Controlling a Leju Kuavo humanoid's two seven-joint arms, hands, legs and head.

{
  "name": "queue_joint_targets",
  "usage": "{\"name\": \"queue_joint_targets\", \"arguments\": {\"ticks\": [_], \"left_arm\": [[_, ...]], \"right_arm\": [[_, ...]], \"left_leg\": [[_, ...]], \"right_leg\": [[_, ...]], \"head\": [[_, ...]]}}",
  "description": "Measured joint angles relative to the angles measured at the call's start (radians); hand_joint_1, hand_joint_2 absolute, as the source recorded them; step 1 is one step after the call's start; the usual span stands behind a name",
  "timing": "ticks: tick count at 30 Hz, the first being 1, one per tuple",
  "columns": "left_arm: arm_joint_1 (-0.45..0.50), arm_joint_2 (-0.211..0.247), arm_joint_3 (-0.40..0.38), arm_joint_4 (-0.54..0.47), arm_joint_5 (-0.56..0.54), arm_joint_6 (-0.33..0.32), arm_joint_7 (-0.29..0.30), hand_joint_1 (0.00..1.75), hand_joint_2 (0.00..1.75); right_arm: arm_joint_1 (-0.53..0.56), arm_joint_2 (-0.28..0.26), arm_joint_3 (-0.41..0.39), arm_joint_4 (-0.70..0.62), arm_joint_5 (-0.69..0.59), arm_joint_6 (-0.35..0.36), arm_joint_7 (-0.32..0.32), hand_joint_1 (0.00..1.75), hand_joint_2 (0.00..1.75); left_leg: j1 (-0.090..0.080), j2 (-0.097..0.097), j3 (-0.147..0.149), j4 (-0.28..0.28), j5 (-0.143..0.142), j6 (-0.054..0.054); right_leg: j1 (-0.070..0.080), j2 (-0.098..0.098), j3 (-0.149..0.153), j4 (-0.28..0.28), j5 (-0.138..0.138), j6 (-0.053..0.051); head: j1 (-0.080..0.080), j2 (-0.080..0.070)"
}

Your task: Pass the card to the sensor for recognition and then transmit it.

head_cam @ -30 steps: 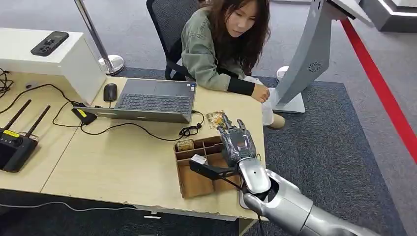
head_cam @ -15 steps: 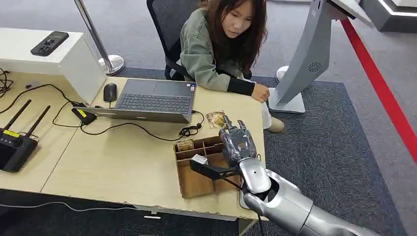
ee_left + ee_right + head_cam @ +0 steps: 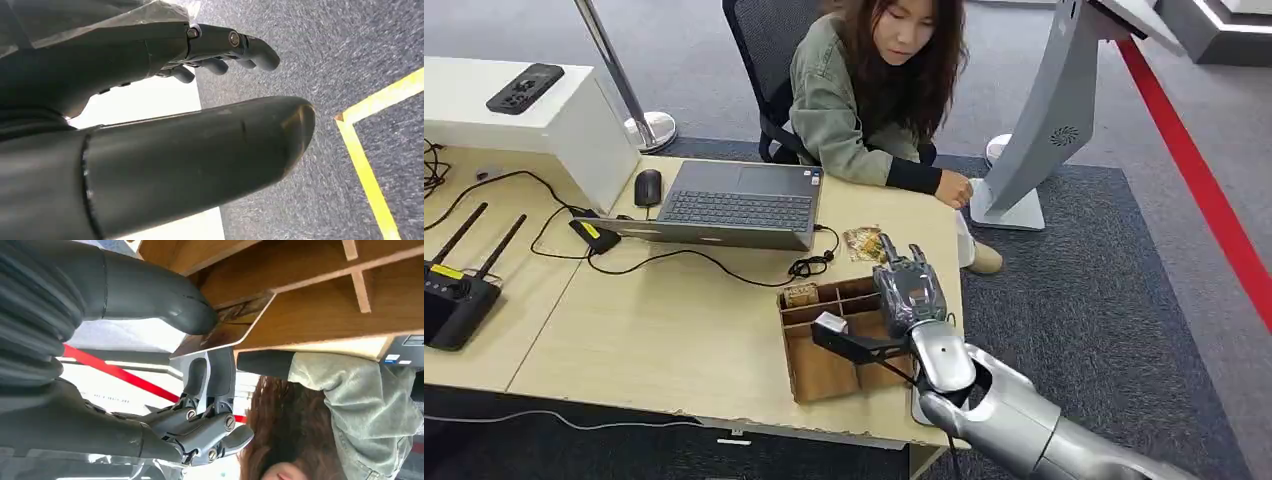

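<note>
My right hand (image 3: 908,292) hangs over the far right compartments of a wooden divided box (image 3: 822,375) at the table's right end. In the right wrist view the thumb (image 3: 192,315) presses on one face of a thin brown card with a white edge (image 3: 227,332). The darker fingers (image 3: 207,377) come up against its other side, so the card is pinched just above the box (image 3: 310,315). The hand hides the card in the head view. A small black reader with a yellow label (image 3: 594,235) sits beside the laptop. My left hand (image 3: 150,55) hangs over the carpet, fingers apart and holding nothing.
A person (image 3: 864,90) sits across the table with one hand at its far right corner. Also on the table are an open laptop (image 3: 739,205), a mouse (image 3: 648,186), cables, a remote controller and a small patterned packet (image 3: 862,243). A grey kiosk stand (image 3: 1049,120) rises on the right.
My right hand has stayed in place over the box. The person has lifted their head a little.
</note>
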Motion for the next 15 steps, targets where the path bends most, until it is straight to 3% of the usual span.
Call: {"name": "queue_joint_targets", "arguments": {"ticks": [15], "left_arm": [[0.001, 0.000, 0.008, 0.000, 0.006, 0.008, -0.005, 0.00, 0.00]], "right_arm": [[0.000, -0.007, -0.023, -0.044, -0.010, -0.062, 0.044, 1.26, 1.75]], "left_leg": [[0.000, 0.000, 0.000, 0.000, 0.000, 0.000]], "right_leg": [[0.000, 0.000, 0.000, 0.000, 0.000, 0.000]], "head": [[0.000, 0.000]]}}
